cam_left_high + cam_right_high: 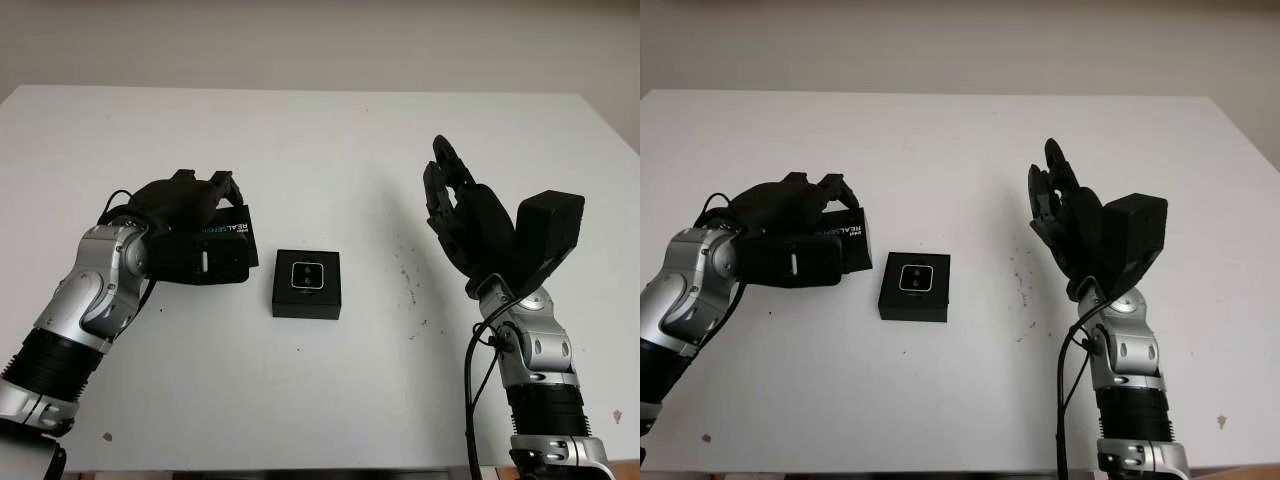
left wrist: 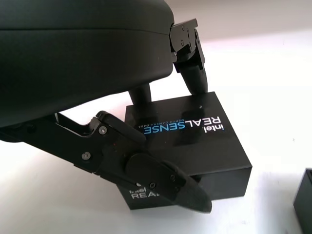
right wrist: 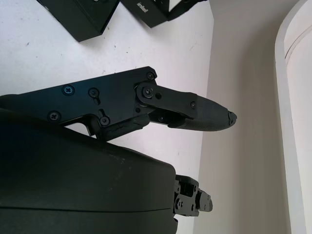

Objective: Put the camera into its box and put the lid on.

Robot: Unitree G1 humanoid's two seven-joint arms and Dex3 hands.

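Table (image 1: 330, 150): white top that carries everything, with a few dark specks to the right of the middle
Right arm (image 1: 535, 370): rises from the bottom right edge, silver at the wrist and black lower down, with a black cable looping beside it
Left arm (image 1: 85, 310): comes in from the bottom left edge, silver forearm bent towards the middle of the table
Right hand (image 1: 470, 225): open, raised above the table on the right side, well apart from both black boxes, holding nothing (the right wrist view has its fingers pointing towards the far table edge and the wall)
Left hand (image 1: 185, 215): on the left side of the table, closed around the lid; two fingers (image 2: 192, 73) are at its far side face and the thumb (image 2: 170, 183) reaches across its near side face
Lid (image 2: 195, 141): black, flat, with "intel REALSENSE" printed in white and blue on top; it sits in the left hand's grasp just to the left of the box, with a narrow strip of table between them; whether it touches the table I cannot tell
Box (image 1: 307, 285): small black square tray near the middle of the table, uncovered, resting flat
Camera (image 1: 306, 275): lies inside the box, its pale-rimmed black face upward with two dark lenses
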